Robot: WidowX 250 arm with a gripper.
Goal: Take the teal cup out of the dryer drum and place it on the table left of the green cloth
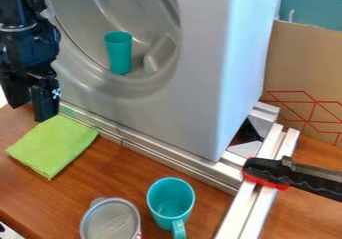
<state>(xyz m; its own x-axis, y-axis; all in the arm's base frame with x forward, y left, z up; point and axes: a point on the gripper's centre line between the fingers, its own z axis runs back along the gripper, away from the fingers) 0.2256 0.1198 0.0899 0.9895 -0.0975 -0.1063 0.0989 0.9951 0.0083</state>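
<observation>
Green cloth (52,145) lies at the left of the wooden counter (143,168), its far edge close by the metal rail (167,155). Above its far end hangs the black hand (30,110), partly open, its fingers apart with nothing held. Beyond the rail a big grey housing (200,73) rises like a wall, a teal cup (119,55) upright in its round hollow. Wood shows between the cloth and the teal mug (170,203) at the near edge; a lidded container (110,222) stands left of that mug. Rightward, metal bars (252,200) run towards the near side, crossed by a black-and-red clamp (294,177), with cardboard (304,68) behind.
</observation>
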